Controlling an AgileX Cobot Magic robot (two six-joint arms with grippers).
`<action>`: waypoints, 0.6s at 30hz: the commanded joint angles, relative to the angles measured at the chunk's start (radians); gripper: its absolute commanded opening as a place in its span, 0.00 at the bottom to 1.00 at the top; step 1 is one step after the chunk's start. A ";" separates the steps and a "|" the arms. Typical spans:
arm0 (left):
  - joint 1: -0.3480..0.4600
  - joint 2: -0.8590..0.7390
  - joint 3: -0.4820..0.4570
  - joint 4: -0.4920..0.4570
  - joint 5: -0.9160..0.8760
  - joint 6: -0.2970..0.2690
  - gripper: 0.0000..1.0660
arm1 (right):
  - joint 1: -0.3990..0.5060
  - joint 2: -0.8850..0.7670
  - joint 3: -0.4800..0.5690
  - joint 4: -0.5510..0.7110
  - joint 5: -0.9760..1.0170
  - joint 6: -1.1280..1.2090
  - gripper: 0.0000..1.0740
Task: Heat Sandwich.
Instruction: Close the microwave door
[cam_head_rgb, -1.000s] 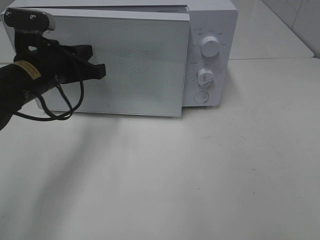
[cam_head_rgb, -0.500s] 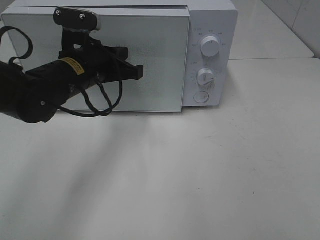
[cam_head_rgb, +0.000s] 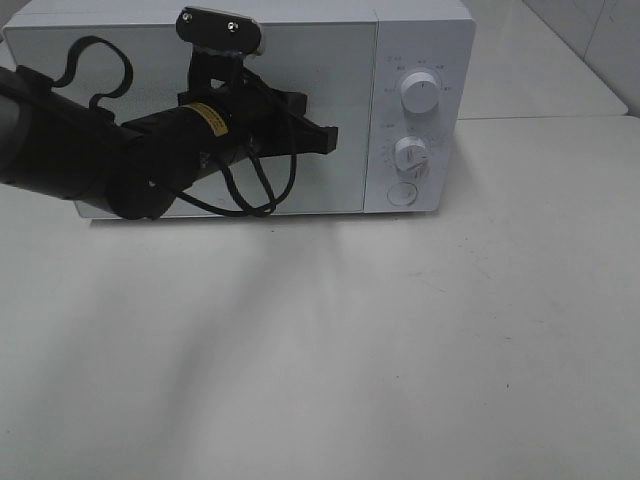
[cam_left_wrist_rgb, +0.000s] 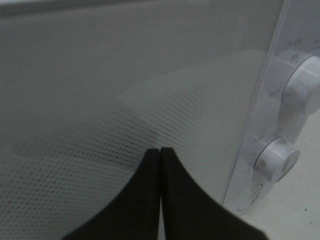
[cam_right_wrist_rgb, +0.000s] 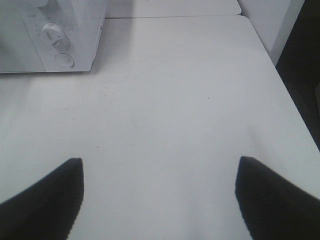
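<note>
The left end effector (cam_head_rgb: 328, 140) is reaching across the front of the microwave (cam_head_rgb: 440, 40), its fingers closed tight together with nothing between them. In the left wrist view the left end effector's (cam_left_wrist_rgb: 160, 151) two dark tips are meeting in a single seam, pointing at the dotted glass of the door (cam_head_rgb: 340, 60). Whether they are touching the glass cannot be told.

The sandwich is not showing in any view, so its place relative to either end effector cannot be told.

The right end effector (cam_right_wrist_rgb: 159, 161) is hanging over the bare worktop (cam_head_rgb: 420, 350) with its fingers spread wide and holding nothing, the microwave well off to one side.

Compared with a second ago, the door is no longer standing ajar. It is now lying flush with the control panel beside the upper knob (cam_head_rgb: 420, 92) and lower knob (cam_head_rgb: 411, 153). The left arm has swept from the door's hinge side towards the panel side.
</note>
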 joint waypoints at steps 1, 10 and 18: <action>0.029 0.022 -0.071 -0.106 -0.040 -0.002 0.00 | -0.006 -0.027 0.004 0.000 -0.013 -0.006 0.70; 0.010 0.022 -0.080 -0.110 -0.004 -0.008 0.00 | -0.006 -0.027 0.004 0.000 -0.013 -0.006 0.70; -0.033 -0.018 -0.019 -0.111 0.000 -0.007 0.00 | -0.006 -0.027 0.004 0.000 -0.013 -0.006 0.70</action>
